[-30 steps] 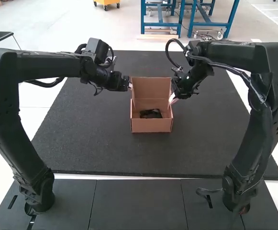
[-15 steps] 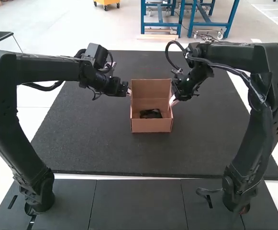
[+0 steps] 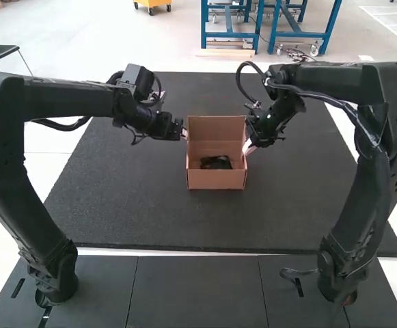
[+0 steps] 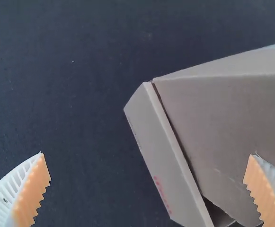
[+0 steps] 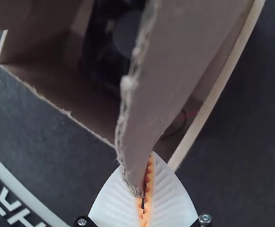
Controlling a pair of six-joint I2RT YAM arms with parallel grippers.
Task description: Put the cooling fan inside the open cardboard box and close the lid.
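Looking down from the high view, my left end effector (image 3: pixel 179 129) hangs just beside the outer edge of the upright lid (image 3: pixel 216 128) of the cardboard box (image 3: pixel 216 176). Its fingers are spread and grip nothing. My right end effector (image 3: pixel 249 145) sits at the box's opposite side, pressed together on the side flap (image 3: pixel 244 141) there. The cooling fan (image 3: pixel 216 162) lies inside the box, between my two end effectors and a little nearer the camera than either. The box stands on a black mat (image 3: pixel 116 198).

From the left wrist view, my left end effector (image 4: pixel 146 158) is wide apart, with the orange pads (image 4: pixel 31 196) facing inward. A corner of the lid (image 4: pixel 222 132), with its narrow folded edge, reaches into the gap and lies much nearer one pad than the other. I cannot tell whether it touches that pad. The mat (image 4: pixel 57 71) lies beyond my fingertips.

From the right wrist view, my right end effector (image 5: pixel 144 196) pinches the ragged end of the side flap (image 5: pixel 175 71), pads closed on the cardboard. Just ahead of my fingertips, past the flap, the dark cooling fan (image 5: pixel 111 45) rests inside the box (image 5: pixel 42 28).
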